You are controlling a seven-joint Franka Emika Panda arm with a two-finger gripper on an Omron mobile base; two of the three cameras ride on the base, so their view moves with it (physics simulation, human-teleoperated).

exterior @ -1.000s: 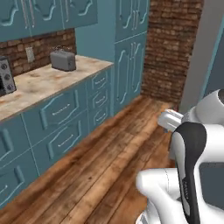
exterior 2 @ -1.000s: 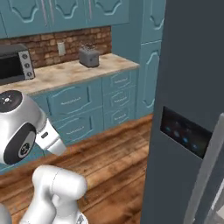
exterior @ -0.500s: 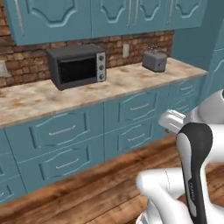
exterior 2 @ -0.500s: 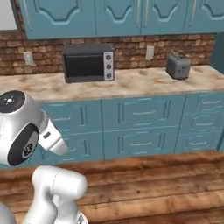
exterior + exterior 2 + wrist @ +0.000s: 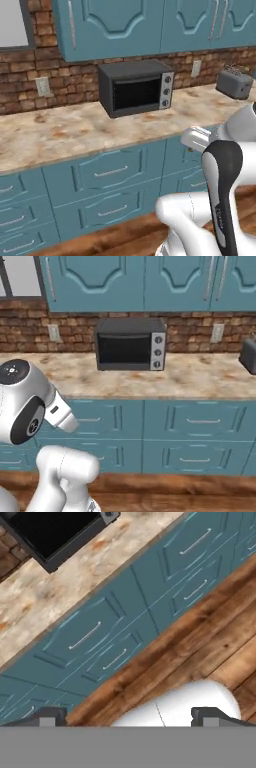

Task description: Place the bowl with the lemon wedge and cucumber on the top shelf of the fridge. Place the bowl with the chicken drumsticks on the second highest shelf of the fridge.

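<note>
My tool (image 5: pixel 128 716) hangs spread and empty facing the desk (image 5: pixel 60 132) by the microwave (image 5: pixel 130 344); neither bowl visible, I judge them rigid, spillable, best gripped at the rim.

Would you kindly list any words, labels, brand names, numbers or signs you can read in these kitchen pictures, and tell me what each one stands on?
No text can be read in these pictures.
The dark grey toaster oven has three round knobs on its right panel; any markings around them are too small and blurred to read.
The silver toaster shows no legible brand or label.
The white wall outlet on the brick wall carries no readable marking.
</note>
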